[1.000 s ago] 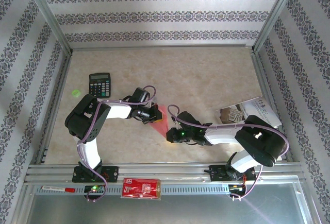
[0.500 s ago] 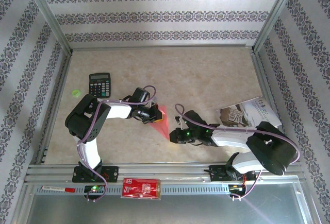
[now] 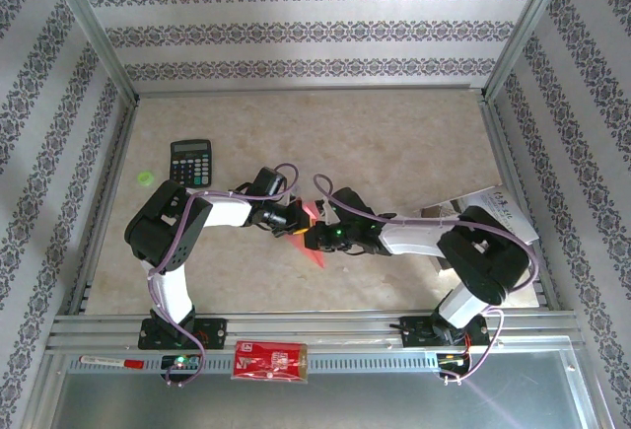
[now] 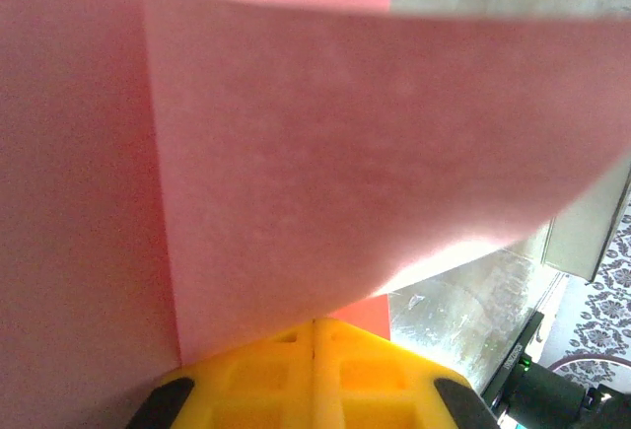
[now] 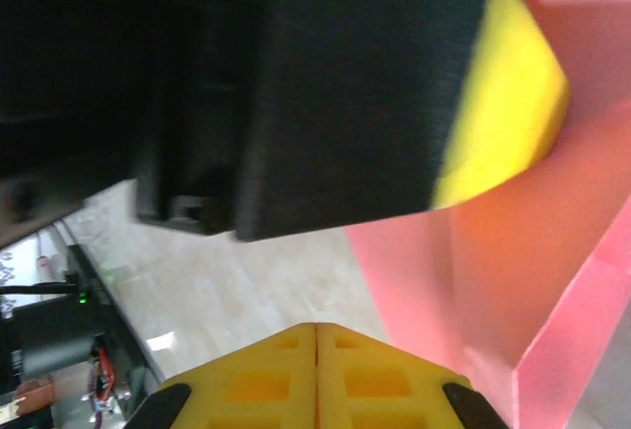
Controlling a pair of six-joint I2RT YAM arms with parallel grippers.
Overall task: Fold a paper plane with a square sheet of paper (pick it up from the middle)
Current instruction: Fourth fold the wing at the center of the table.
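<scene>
As the closed right gripper (image 3: 313, 240) has swung in against the square sheet of paper (image 3: 317, 254), right of the calculator (image 3: 190, 162), a fold looks imminent. The closed left gripper (image 3: 296, 220) seemingly pinches it.

paper (image 4: 296, 153): pink-red | calculator (image 3: 190, 162): black | table (image 3: 394, 143): beige marbled | walls (image 3: 296, 30): grey floral stripes

matt pink sheet of paper (image 4: 296, 153), smooth yellow plastic fingers (image 4: 258, 382)
</scene>
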